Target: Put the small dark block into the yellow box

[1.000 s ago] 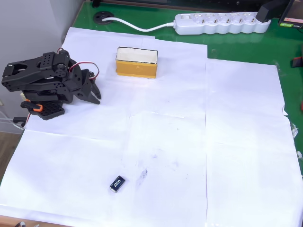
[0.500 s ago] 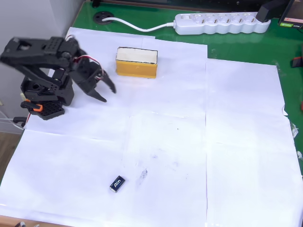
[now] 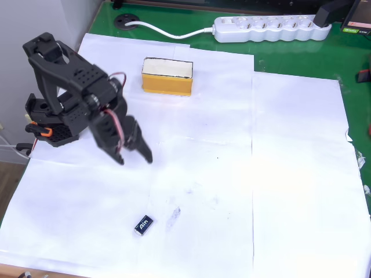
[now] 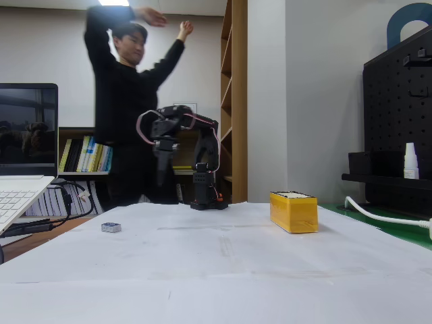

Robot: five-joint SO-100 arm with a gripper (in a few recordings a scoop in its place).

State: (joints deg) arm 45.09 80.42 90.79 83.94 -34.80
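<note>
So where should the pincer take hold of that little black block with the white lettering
Probably across its two long sides, coming straight down from above. The small dark block lies flat on the white paper with nothing near it, turned diagonally in the overhead view, so the pincer would need to rotate to match. It sits very low in the fixed view, so a sideways approach offers little to grip.

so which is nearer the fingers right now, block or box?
Close call in the overhead view. The small dark block looks slightly nearer the gripper, lying apart below the fingertips; the yellow box sits slightly farther, above.
</note>
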